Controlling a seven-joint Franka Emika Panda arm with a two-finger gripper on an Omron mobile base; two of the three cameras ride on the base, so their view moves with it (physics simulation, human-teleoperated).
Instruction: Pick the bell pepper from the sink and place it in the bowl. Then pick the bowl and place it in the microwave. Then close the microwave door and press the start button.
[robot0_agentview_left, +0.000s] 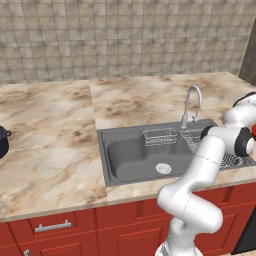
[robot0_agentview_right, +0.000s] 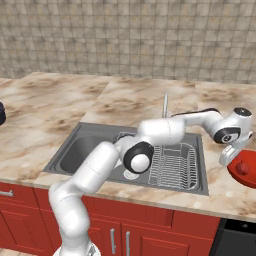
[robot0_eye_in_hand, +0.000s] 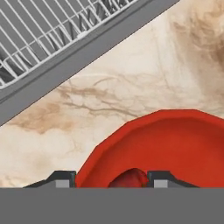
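Note:
The red bowl (robot0_eye_in_hand: 175, 144) sits on the marble counter just right of the sink (robot0_agentview_right: 75, 145). The bell pepper (robot0_eye_in_hand: 130, 178) lies in the bowl, between the fingertips of my gripper (robot0_eye_in_hand: 112, 178). The jaws stand wider than the pepper, with a gap on its left side, so the gripper is open. From the right base camera the hand hangs over the bowl's (robot0_agentview_right: 246, 172) left rim, with the gripper (robot0_agentview_right: 227, 155) pointing down. A sliver of the bowl (robot0_agentview_left: 254, 131) shows behind the arm in the left base view. The microwave and its door are out of view.
A wire rack (robot0_agentview_right: 175, 165) fills the right part of the sink, and the chrome faucet (robot0_agentview_left: 191, 102) rises behind it. A dark blue pot (robot0_agentview_left: 2, 140) stands at the far left of the counter. Red cabinets (robot0_agentview_left: 55, 230) run below.

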